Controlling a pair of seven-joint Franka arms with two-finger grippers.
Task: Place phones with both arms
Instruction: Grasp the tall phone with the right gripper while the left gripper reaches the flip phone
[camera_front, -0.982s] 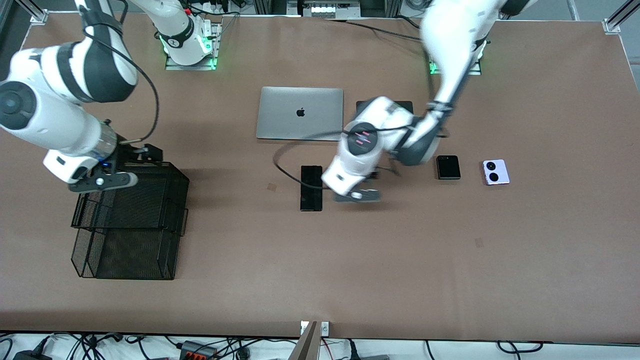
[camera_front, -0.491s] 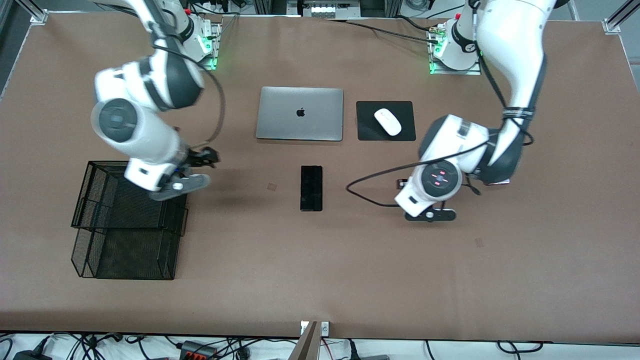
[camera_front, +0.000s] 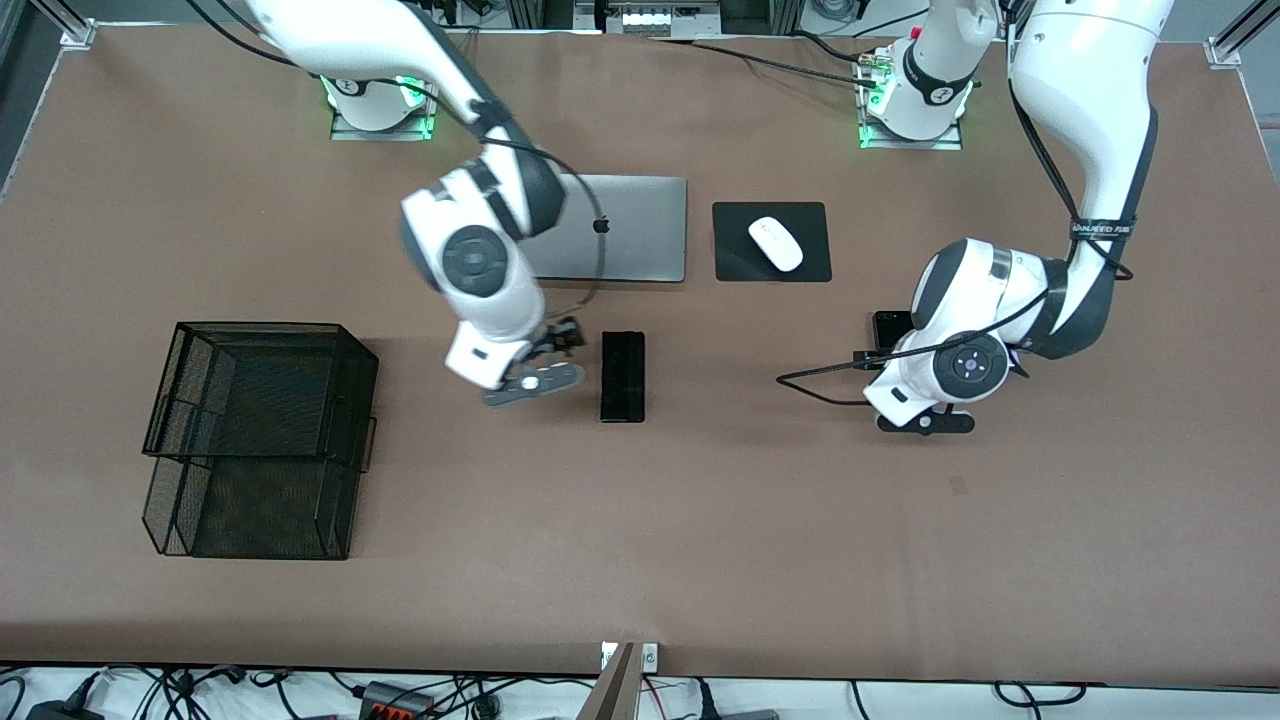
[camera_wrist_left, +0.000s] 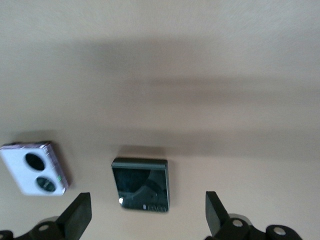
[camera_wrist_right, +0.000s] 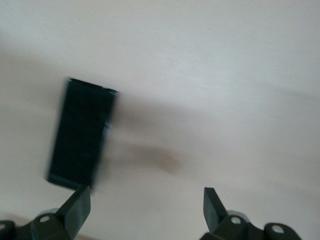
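Front view: right gripper (camera_front: 533, 381), fingers apart, hovers beside long black phone (camera_front: 622, 376); left gripper (camera_front: 925, 421), fingers spread, over black flip phone (camera_wrist_left: 140, 184), both lining up pickups.

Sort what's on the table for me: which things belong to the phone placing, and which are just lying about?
Job:
- long black phone, beside right gripper
- black flip phone, under left gripper
- lilac-white flip phone

Lying about:
- silver laptop
- white mouse on black mouse pad
- black mesh tray
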